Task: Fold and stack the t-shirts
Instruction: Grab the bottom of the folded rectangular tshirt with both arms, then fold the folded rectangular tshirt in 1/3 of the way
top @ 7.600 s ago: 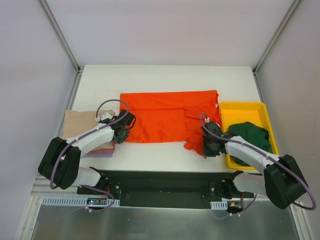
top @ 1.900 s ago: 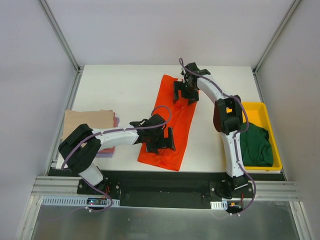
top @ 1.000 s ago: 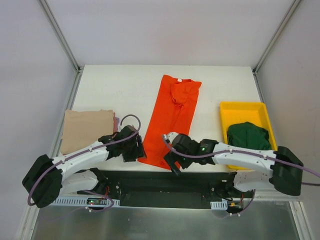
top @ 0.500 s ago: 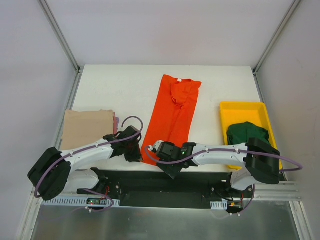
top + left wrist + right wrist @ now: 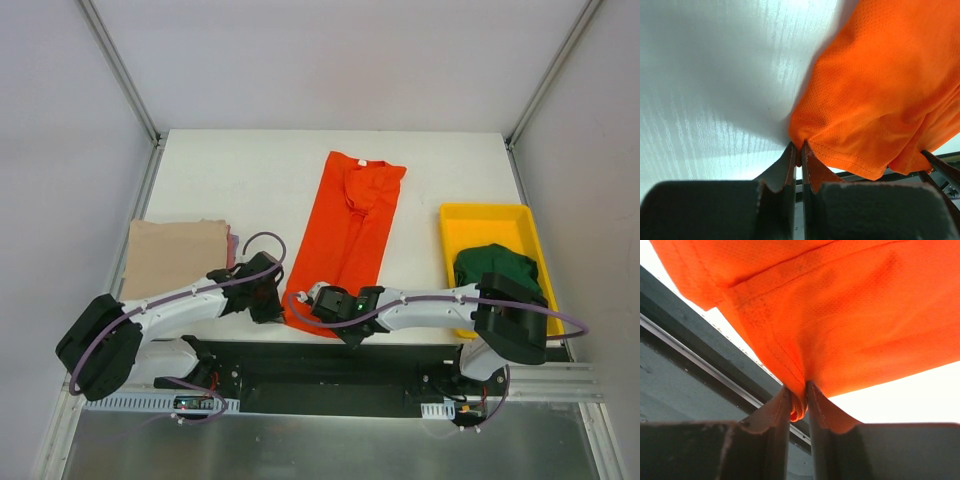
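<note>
now both claws sit at the near end of the orange shirt [image 5: 350,232], and the whole length of it lies away from them. the shirt is a long narrow strip on the desk [image 5: 240,180]. its long axis runs from the near edge toward the far one and leans a little to the right. the collar is at the far end.

the left claw [image 5: 799,151] is pinched tight on the near-left corner of the hem, with the cloth bunching out just past its tips. the right claw [image 5: 799,401] is clamped on the hem a little to the right, and a fold of fabric is squeezed between its fingers. in the top view the two claws are close together, side by side at the desk's near edge. each takes the corner on its own side, so the arms do not cross.

judging from this, the next step is a fold across the length. the near hem would have to travel straight along the long axis toward the collar, with both corners kept level so the strip doubles squarely.

the tan stack [image 5: 170,255] lies left of the shirt, beside the left arm, so that arm is nearer for the stacking. the green shirt [image 5: 497,268] waits in the tray [image 5: 490,215] on the right, well apart from both claws.
</note>
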You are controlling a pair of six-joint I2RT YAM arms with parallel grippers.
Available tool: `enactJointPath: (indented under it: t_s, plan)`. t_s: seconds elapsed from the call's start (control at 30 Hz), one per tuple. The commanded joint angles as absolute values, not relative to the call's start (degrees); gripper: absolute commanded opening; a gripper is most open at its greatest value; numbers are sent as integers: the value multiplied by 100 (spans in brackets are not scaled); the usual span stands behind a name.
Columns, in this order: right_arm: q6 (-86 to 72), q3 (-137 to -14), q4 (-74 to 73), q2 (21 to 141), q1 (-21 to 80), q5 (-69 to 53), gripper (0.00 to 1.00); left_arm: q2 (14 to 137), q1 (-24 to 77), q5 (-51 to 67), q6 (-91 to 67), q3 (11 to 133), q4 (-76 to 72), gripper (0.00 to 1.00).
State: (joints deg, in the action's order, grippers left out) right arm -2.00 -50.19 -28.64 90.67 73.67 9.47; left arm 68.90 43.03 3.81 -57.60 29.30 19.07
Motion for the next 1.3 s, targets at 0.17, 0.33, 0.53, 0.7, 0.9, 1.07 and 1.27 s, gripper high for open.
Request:
enactJointPath:
  t_s: [0.17,0.33,0.53,0.7,0.9,1.07,1.27]
  plan:
    - [-343,-5054,-3111,8895,7558,713,6,6153,4272,-130,-5932,2725,2486,0]
    - [-290,-5106,-2989,8561,7699,-173,1,5433,4280,-290,-5985,2742,3128,0]
    - [-229,-4983,-2532,7964,7726,-1019,1,4589,4280,-316,-6100,2733,3489,0]
    - [-263,-5036,-2856,7586,7559,-590,1,4692,4280,-492,-5942,3417,3498,0]
    - [-255,-5054,-3313,7094,6699,-35,1,5570,4280,-1001,-5660,4428,3437,0]
    - [-44,-5133,-3516,6742,5926,132,0,6476,4272,-1204,-5362,5219,3147,0]
    - [430,-5378,-3630,6732,5055,62,1,7715,4105,-1301,-4967,6441,3041,0]
